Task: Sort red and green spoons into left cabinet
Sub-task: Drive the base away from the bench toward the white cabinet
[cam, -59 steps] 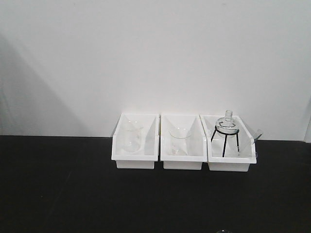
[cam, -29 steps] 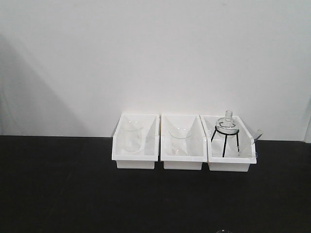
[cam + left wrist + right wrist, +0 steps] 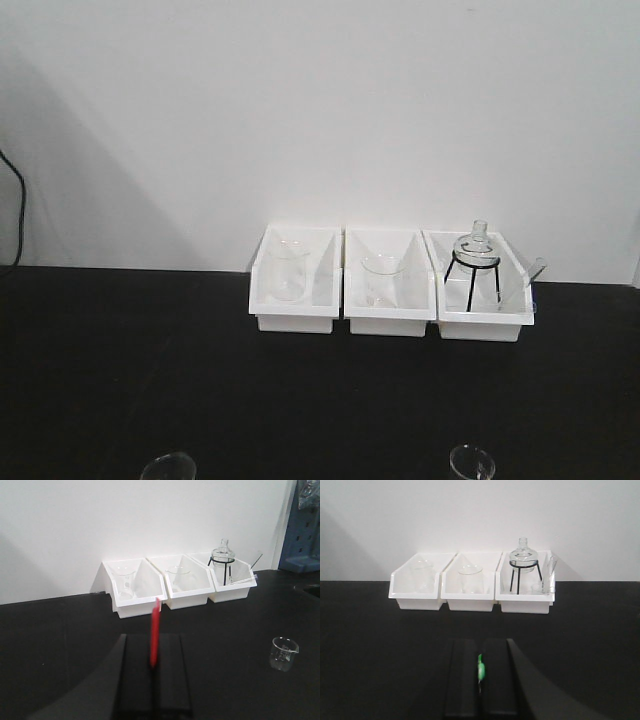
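Since the left cabinet is showing in none of the views, I judge both spoons are being held for carrying, not for placing. My left gripper is clamping the red spoon, lower centre of its wrist view, with the spoon rising toward the white bins. My right gripper is pinching the green spoon, lower centre, fingers nearly together.

The worktop is matt black, the wall plain white. Three bins are white; the tripod in the 3 o'clock one is black. The black left tool holds a red spoon, the black right tool a bright green spoon. A blue hole-dotted panel shows at 2 o'clock.
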### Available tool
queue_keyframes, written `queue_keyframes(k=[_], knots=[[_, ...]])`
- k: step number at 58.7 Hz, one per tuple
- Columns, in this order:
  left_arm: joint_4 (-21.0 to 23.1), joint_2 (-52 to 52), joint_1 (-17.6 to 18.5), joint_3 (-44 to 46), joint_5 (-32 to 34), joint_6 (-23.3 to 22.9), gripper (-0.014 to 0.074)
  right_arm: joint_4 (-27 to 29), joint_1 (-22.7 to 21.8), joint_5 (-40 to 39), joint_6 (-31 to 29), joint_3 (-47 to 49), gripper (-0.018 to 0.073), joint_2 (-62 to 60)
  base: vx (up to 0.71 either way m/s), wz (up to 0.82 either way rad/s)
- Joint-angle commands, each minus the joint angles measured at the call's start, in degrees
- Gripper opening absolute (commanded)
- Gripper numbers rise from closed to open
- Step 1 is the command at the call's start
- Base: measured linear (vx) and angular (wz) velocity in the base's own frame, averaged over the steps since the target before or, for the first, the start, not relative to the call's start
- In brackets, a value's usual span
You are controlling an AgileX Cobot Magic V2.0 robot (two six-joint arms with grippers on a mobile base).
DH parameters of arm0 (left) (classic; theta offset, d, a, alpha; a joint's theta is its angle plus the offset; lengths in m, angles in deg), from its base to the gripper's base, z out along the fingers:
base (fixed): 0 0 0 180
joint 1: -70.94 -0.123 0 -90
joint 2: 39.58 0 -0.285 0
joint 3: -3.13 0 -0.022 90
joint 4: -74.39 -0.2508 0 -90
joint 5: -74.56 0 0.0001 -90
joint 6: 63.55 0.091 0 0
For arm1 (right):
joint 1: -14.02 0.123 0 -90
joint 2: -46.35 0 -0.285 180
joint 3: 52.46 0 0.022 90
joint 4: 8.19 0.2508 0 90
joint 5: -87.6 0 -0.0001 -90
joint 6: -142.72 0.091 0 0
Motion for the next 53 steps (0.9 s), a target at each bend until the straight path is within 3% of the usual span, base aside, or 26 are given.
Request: queue_keyframes(k=[1, 53], knots=[[1.2, -0.3, 0.2, 1.5, 2.7, -0.4, 0.0000, -0.5, 0.1, -4.4, 0.0, 2.0, -0.0004, 0.5, -0.19, 0.20], [1.2, -0.3, 0.2, 1.5, 2.7, -0.4, 0.0000, -0.5, 0.1, -4.4, 0.0, 2.0, -0.0004, 0.5, -0.22, 0.43]])
